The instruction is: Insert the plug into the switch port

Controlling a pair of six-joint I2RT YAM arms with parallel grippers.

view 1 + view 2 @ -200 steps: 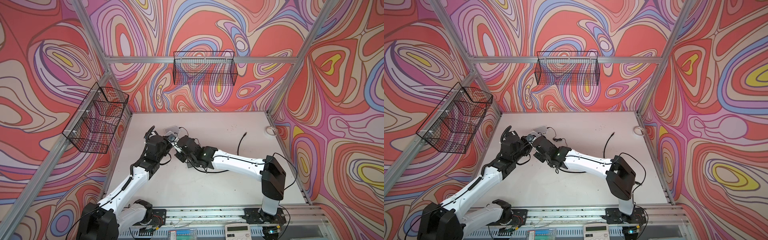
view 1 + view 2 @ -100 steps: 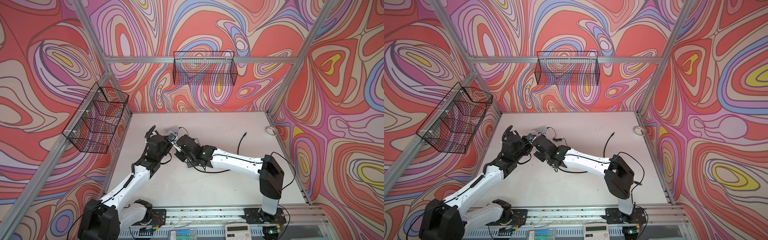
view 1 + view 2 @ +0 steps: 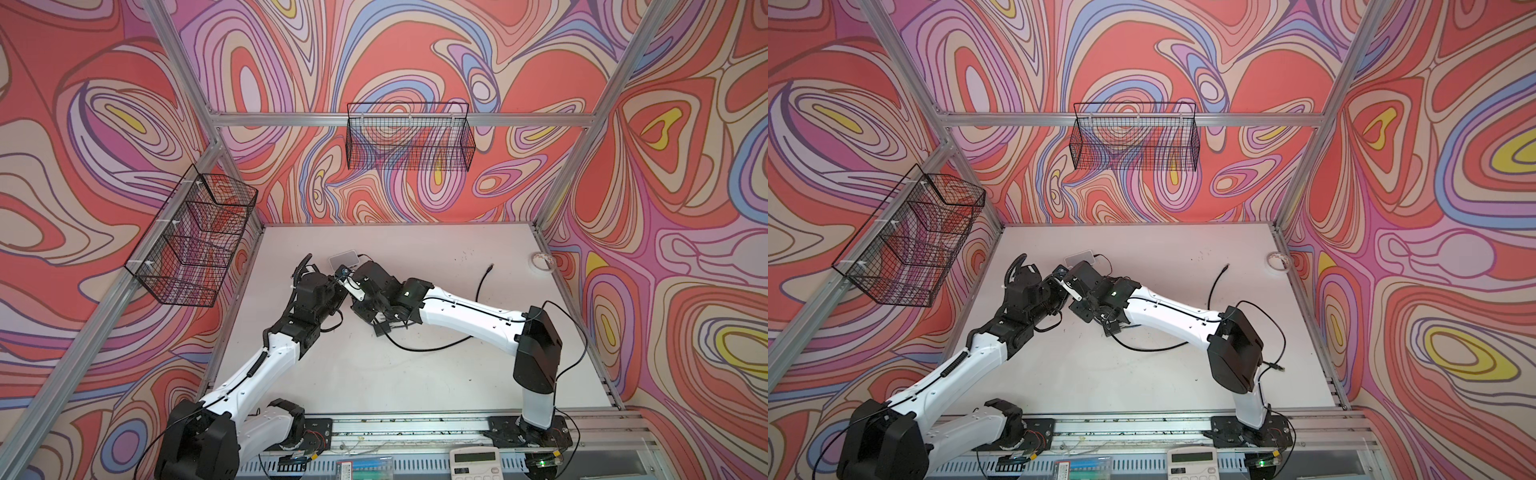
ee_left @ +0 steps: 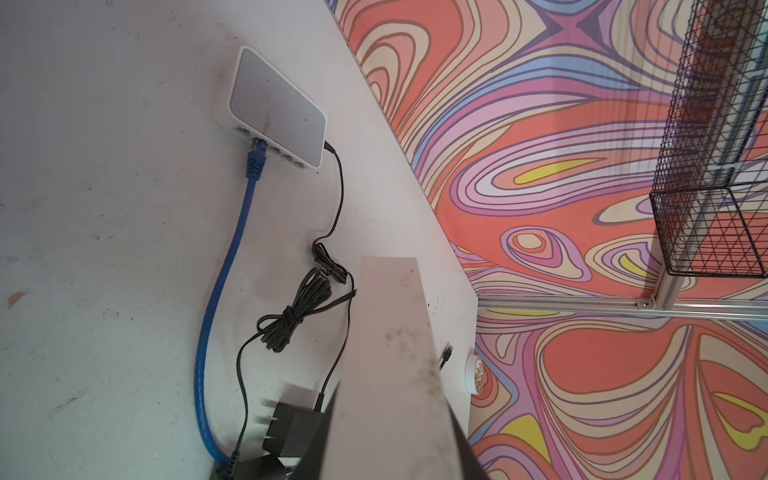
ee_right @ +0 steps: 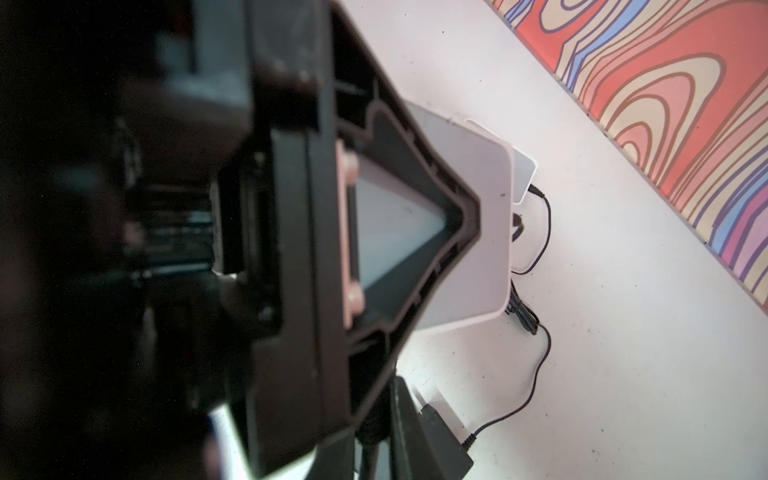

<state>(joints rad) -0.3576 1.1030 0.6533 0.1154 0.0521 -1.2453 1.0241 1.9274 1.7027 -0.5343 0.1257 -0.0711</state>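
The white switch (image 4: 274, 110) lies flat on the table near the back wall, and both top views show it (image 3: 344, 258) (image 3: 1079, 258). A blue plug (image 4: 257, 154) sits in one of its ports. Its blue cable (image 4: 216, 316) curves away toward the grippers. My left gripper (image 4: 388, 266) is shut on a second white switch, and it hovers just in front of the one on the table. My right gripper (image 5: 374, 434) is shut on a black cable. The left gripper's body blocks most of the right wrist view.
A black power adapter (image 4: 291, 428) and its bundled cord (image 4: 299, 307) lie beside the blue cable. A loose black cable (image 3: 482, 286) and a tape roll (image 3: 540, 262) lie on the right. Wire baskets (image 3: 409, 137) (image 3: 195, 237) hang on the walls.
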